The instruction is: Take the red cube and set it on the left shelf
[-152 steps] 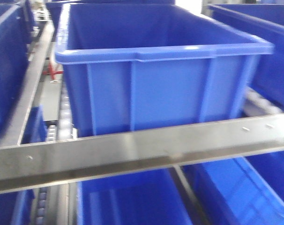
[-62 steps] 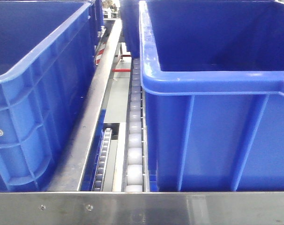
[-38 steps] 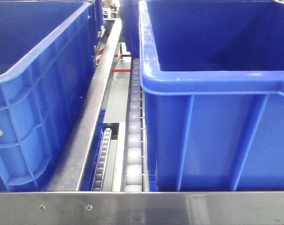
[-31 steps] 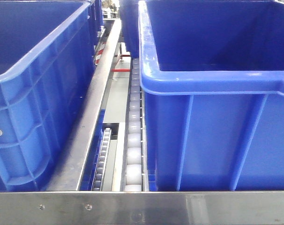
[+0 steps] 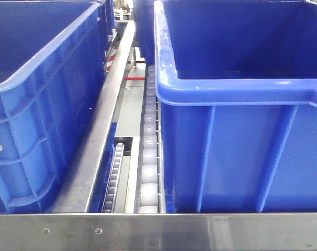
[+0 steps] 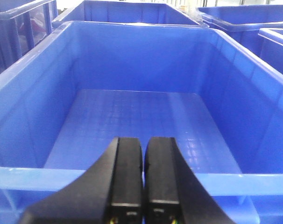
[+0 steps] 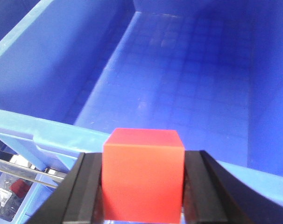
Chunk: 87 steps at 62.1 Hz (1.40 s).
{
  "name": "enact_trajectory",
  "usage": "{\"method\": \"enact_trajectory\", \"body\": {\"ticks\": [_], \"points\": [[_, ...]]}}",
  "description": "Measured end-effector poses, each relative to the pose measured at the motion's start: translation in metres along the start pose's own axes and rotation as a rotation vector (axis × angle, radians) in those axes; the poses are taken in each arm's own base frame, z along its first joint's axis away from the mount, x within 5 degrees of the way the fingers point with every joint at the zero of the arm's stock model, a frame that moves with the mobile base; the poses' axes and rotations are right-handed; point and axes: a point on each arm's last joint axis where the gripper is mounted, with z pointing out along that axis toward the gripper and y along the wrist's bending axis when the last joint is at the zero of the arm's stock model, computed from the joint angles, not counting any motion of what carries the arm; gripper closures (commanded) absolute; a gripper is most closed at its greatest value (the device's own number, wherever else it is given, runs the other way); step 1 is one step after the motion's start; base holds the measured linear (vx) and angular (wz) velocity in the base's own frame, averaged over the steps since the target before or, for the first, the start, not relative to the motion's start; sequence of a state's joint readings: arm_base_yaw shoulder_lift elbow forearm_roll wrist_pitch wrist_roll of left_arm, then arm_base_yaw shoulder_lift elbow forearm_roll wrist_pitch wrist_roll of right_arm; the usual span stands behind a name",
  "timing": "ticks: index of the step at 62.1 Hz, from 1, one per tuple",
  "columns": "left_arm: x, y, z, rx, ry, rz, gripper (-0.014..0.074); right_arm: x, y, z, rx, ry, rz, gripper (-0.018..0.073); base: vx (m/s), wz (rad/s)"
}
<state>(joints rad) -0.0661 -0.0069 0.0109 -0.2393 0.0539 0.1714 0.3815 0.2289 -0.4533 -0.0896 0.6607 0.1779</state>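
Note:
In the right wrist view the red cube [image 7: 143,175] sits squeezed between the two black fingers of my right gripper [image 7: 143,186], which is shut on it just above the near rim of a big blue crate [image 7: 62,135]. My left gripper [image 6: 143,161] shows in the left wrist view with its two black fingers pressed together, nothing between them, hovering over the near rim of another empty blue crate [image 6: 137,121]. In the front view the steel shelf rack [image 5: 148,232] with its track of white rollers [image 5: 148,162] carries blue crates; neither gripper shows there.
Two large blue crates [image 5: 38,104] [image 5: 242,130] stand side by side on the rack, with a steel rail [image 5: 98,141] and a roller lane between them. More blue crates [image 6: 244,18] stand behind and beside. A lower bin with small items [image 7: 10,196] shows at bottom left of the right wrist view.
The front view shifted from facing one crate across a slanted steel bar 2.4 s ago to looking down the gap between two crates. Over the last second it has held still.

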Motion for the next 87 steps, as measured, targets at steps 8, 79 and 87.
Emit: {"method": "enact_trajectory", "body": {"ticks": [8,79,87], "points": [[0.000,0.000,0.000,0.000,0.000,0.000,0.0495,-0.002,0.000,-0.001,-0.003,-0.019,0.000,0.0501,0.00,0.00],[0.000,0.000,0.000,0.000,0.000,0.000,0.0495,-0.119,0.030,0.320,0.039,0.573,-0.137,0.0501,0.00,-0.01],[0.000,0.000,0.000,0.000,0.000,0.000,0.0495,-0.107,0.028,0.331,0.051,0.628,-0.154,0.0501,0.01,-0.04]]}}
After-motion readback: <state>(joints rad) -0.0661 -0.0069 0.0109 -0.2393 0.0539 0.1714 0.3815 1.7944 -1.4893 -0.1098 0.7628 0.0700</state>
